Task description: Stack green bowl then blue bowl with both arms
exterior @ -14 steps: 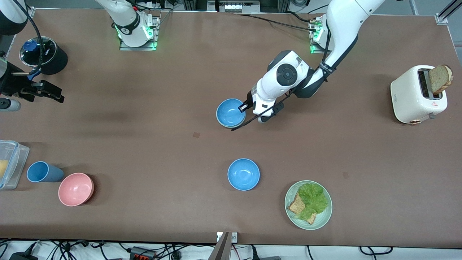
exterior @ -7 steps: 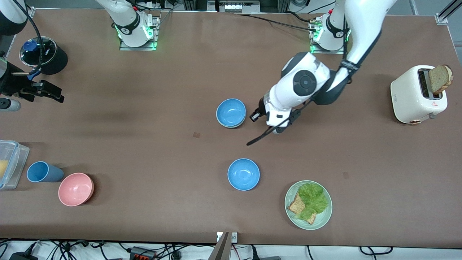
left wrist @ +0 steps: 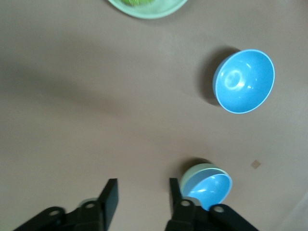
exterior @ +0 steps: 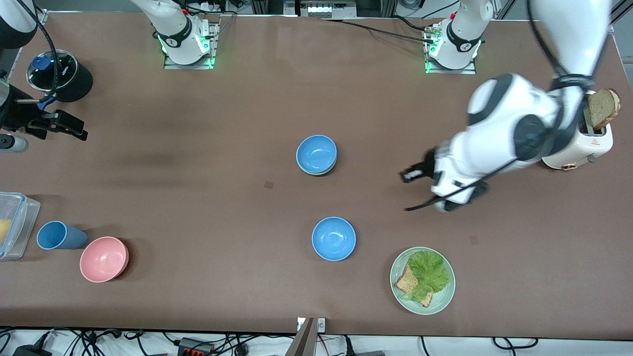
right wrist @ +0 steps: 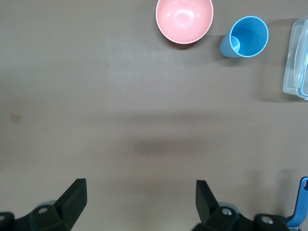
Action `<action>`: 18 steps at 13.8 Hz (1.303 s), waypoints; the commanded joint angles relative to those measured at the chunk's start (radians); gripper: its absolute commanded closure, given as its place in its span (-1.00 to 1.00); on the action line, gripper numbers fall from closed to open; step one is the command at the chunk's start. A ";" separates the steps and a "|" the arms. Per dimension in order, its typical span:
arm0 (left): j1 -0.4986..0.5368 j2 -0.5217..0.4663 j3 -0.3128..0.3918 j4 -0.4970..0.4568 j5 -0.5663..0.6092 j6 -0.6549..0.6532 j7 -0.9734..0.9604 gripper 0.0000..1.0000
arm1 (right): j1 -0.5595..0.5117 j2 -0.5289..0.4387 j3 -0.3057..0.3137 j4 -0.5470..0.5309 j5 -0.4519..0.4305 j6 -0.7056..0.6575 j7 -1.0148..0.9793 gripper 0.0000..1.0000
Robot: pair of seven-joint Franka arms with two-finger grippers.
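A sky-blue bowl (exterior: 316,153) sits nested in the pale green bowl (exterior: 317,172), whose rim just shows beneath it, at the middle of the table. In the left wrist view the pair shows as the blue bowl (left wrist: 210,188) inside the green bowl (left wrist: 194,172). A second blue bowl (exterior: 334,238) stands alone nearer the front camera (left wrist: 244,81). My left gripper (exterior: 413,175) is open and empty, in the air between the stack and the toaster (left wrist: 142,197). My right gripper (exterior: 67,127) waits open and empty at the right arm's end of the table (right wrist: 141,197).
A white toaster (exterior: 568,133) with a bread slice stands at the left arm's end. A green plate (exterior: 398,291) with bread and lettuce lies near the front edge. A pink bowl (exterior: 104,258), blue cup (exterior: 58,235), clear container (exterior: 15,225) and black canister (exterior: 62,74) stand at the right arm's end.
My left gripper has left the rim of the nested blue bowl and swung away toward the toaster. The blue bowl stays in the green bowl. The right arm has not moved.
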 commanded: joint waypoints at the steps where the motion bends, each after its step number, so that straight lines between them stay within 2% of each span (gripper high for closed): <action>1: 0.020 0.018 -0.001 0.043 0.024 -0.068 0.161 -1.00 | 0.004 -0.023 -0.004 -0.025 -0.010 0.005 -0.015 -1.00; 4: 0.032 0.018 0.017 0.114 0.130 -0.131 0.297 -1.00 | 0.004 -0.020 -0.004 -0.025 -0.009 0.007 -0.015 -1.00; 6: 0.043 -0.021 0.025 0.123 0.135 -0.139 0.357 -1.00 | 0.004 -0.019 -0.004 -0.025 -0.009 0.008 -0.015 -1.00; 8: 0.003 -0.131 0.144 0.077 0.120 -0.137 0.368 -1.00 | 0.004 -0.019 -0.004 -0.025 -0.009 0.010 -0.015 -1.00; 11: -0.121 -0.277 0.423 -0.026 0.013 -0.139 0.525 -1.00 | 0.004 -0.017 -0.004 -0.025 -0.009 0.012 -0.015 -1.00; 13: -0.219 -0.368 0.583 -0.091 0.006 -0.143 0.665 -1.00 | 0.004 -0.019 -0.004 -0.025 -0.009 0.012 -0.015 -1.00; 14: -0.242 -0.414 0.621 -0.124 0.007 -0.177 0.698 -1.00 | 0.004 -0.019 -0.004 -0.025 -0.009 0.013 -0.015 -1.00; 15: -0.249 -0.440 0.629 -0.148 0.008 -0.207 0.706 -1.00 | 0.004 -0.019 -0.004 -0.025 -0.009 0.012 -0.016 -1.00; 18: -0.261 -0.445 0.629 -0.156 0.006 -0.194 0.707 -1.00 | 0.004 -0.022 -0.004 -0.025 -0.009 0.012 -0.016 -1.00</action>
